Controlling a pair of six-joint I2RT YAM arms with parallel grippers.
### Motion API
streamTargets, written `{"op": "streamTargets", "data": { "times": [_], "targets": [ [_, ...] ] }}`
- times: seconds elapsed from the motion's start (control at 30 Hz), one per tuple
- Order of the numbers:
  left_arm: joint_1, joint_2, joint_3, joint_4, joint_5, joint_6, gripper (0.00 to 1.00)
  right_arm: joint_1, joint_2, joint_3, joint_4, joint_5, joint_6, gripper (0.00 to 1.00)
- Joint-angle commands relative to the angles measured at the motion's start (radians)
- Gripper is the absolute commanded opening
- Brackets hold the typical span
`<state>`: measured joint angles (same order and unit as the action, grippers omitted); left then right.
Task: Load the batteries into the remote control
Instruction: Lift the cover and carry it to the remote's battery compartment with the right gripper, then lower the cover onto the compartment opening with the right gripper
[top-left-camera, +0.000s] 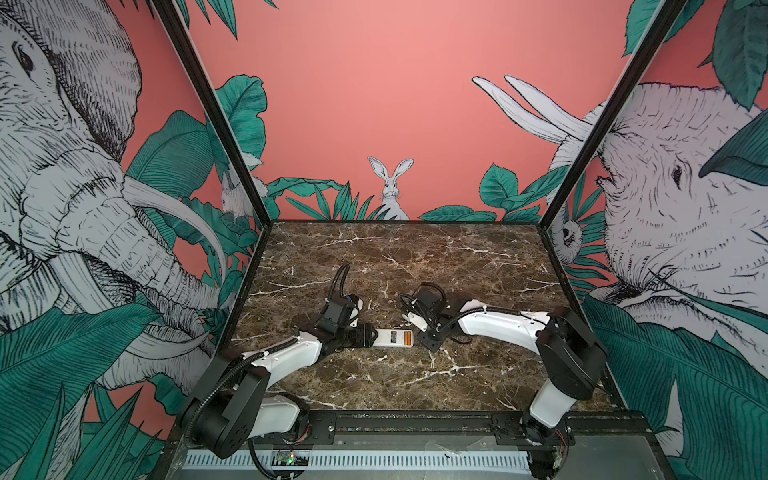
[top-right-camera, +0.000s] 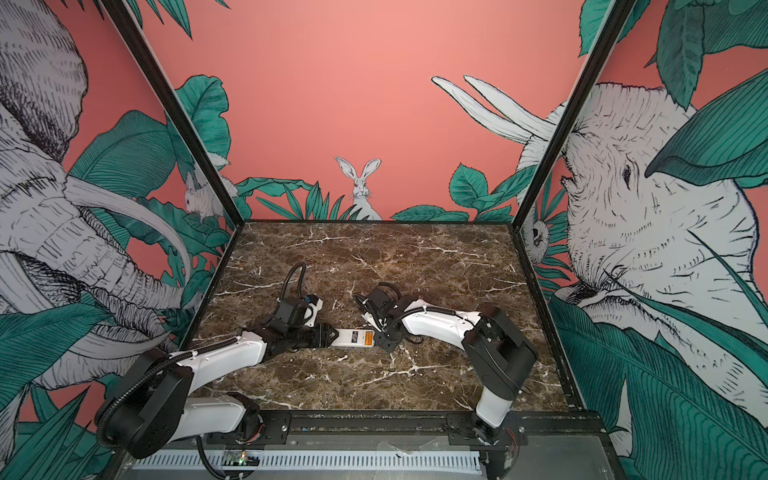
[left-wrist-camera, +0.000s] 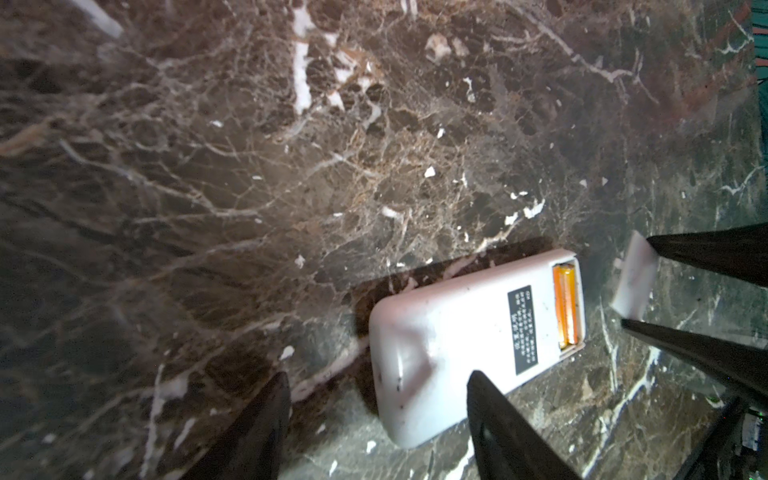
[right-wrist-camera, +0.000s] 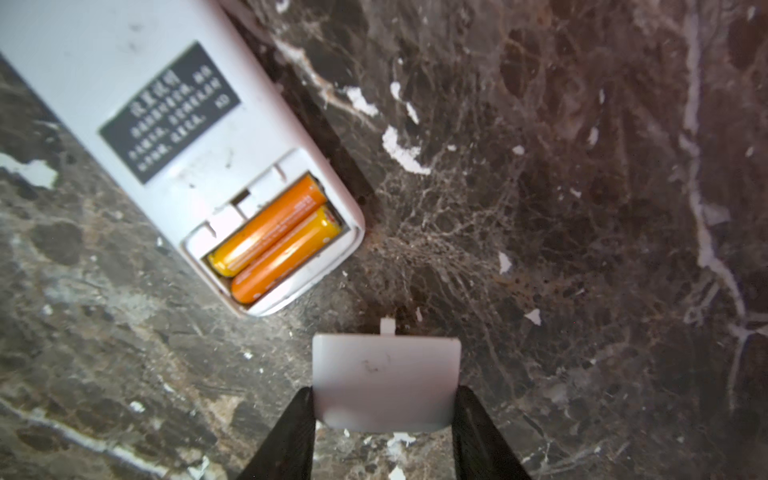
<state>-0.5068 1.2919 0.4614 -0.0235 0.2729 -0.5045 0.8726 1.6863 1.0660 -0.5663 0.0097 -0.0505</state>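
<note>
Two batteries (right-wrist-camera: 274, 241) are seated side by side in the open compartment at one end of the remote control (right-wrist-camera: 166, 104), which lies label side up on the marble table (top-left-camera: 415, 257). The white compartment cover (right-wrist-camera: 386, 378) is clamped in the right gripper (right-wrist-camera: 384, 392), just beside that end. The left gripper (left-wrist-camera: 378, 374) is spread apart over the opposite end, with nothing grasped.
</note>
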Motion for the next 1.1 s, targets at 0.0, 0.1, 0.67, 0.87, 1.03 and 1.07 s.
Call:
{"op": "streamTargets", "data": {
  "times": [0.0,0.1,0.67,0.87,1.03,1.07],
  "targets": [
    [0.008,-0.008,-0.027,-0.049,-0.004,0.001,0.69,0.006,-0.055,-0.014,0.036,-0.044,-0.132,0.44],
    [0.008,-0.007,-0.026,-0.049,0.000,0.000,0.69,0.006,-0.058,-0.009,0.057,-0.105,-0.227,0.45],
    [0.008,-0.024,-0.038,-0.055,0.002,0.003,0.69,0.006,0.074,0.138,-0.035,-0.215,-0.560,0.45],
    [0.008,-0.029,-0.044,-0.052,0.002,0.001,0.69,0.006,0.114,0.171,-0.067,-0.180,-0.600,0.46],
    [0.008,-0.026,-0.043,-0.050,0.003,0.003,0.69,0.006,0.131,0.181,-0.073,-0.170,-0.614,0.46],
    [0.008,-0.025,-0.043,-0.048,0.003,0.001,0.69,0.005,0.136,0.183,-0.076,-0.170,-0.614,0.46]
  ]
}}
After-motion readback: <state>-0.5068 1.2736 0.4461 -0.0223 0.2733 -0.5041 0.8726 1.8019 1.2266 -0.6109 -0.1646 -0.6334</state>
